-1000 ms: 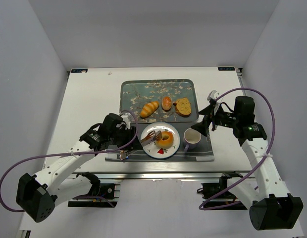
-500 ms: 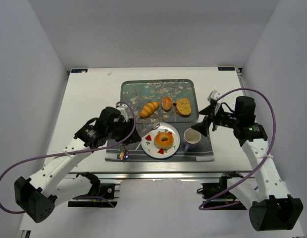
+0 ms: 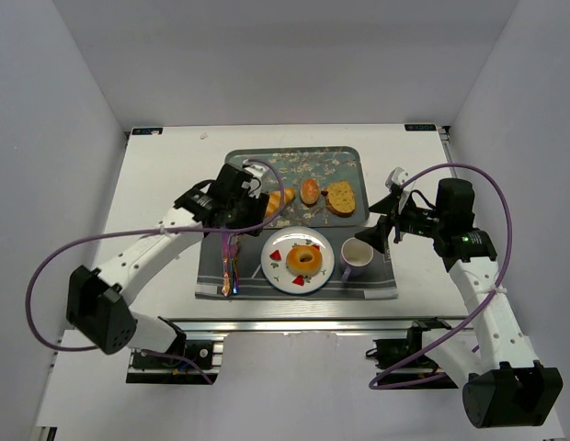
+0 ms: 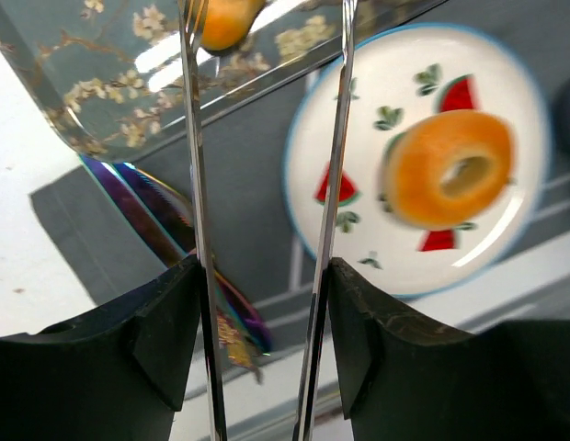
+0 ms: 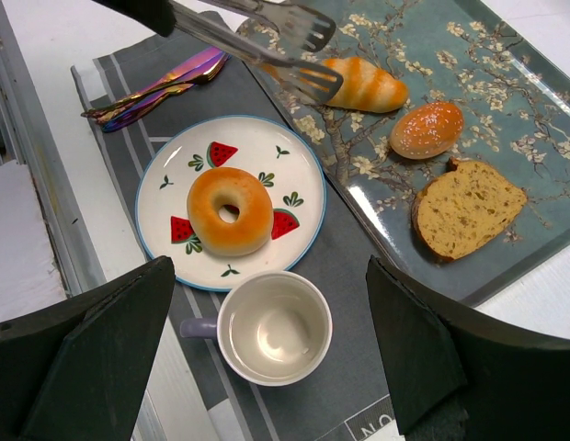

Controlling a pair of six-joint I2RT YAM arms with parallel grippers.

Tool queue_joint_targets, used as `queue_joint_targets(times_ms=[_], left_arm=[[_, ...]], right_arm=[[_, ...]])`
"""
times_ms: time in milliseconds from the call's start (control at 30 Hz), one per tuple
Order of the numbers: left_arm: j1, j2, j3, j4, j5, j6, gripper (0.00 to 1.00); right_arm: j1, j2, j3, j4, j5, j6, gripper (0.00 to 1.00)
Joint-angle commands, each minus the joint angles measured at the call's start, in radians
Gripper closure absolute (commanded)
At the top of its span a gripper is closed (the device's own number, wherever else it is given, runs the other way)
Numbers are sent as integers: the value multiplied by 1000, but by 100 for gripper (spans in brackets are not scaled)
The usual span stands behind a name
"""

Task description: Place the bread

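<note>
A bagel [image 3: 304, 258] lies on the white watermelon plate [image 3: 279, 272]; it also shows in the left wrist view [image 4: 448, 168] and the right wrist view [image 5: 230, 210]. My left gripper [image 3: 234, 197] [image 4: 264, 303] is part open, holding metal tongs [image 4: 336, 184]. The tongs are spread and empty, their tips [image 5: 308, 81] over the tray's near left part, beside the long roll [image 3: 278, 201] [image 5: 363, 84]. A round bun [image 3: 310, 191] and a bread slice [image 3: 340, 197] lie on the floral tray [image 3: 294, 161]. My right gripper [image 3: 384, 216] [image 5: 271, 340] is open and empty above the cup.
A lilac cup [image 3: 357, 255] [image 5: 274, 326] stands empty right of the plate on a grey placemat [image 3: 377, 285]. Iridescent cutlery [image 3: 230, 266] [image 5: 156, 87] lies on the mat left of the plate. Walls close in the table on three sides.
The tongs have let go of the bagel, which now lies on the plate. My left arm has swung back with the tongs to the tray. The right arm has not moved.
</note>
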Motion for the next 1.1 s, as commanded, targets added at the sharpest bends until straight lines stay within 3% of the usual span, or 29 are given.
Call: queue_joint_targets(times_ms=[0,233,667,700,867,967,1067], left_arm=[[9,38,51,1,-68,146,35],[49,119,58,57,-56,236,36],[77,208,56,127,-22,264,40],[78,211,58,129,-15,264,42],[86,181,59,126,-1,246,75],[86,122,50,118,1,215,86],[86,26,18,120,25,146,89]], right_arm=[[-7,-17,11,1,-22,2,11],[-10,-17,7,4,-21,2,11],[-14,-3,19,12,-25,9,11],[-16,-3,19,12,-25,9,11],[-19,-8,19,8,-24,8,11],[-22,-9,17,3,-27,8,11],[-20,-9,20,3,-30,8,11]])
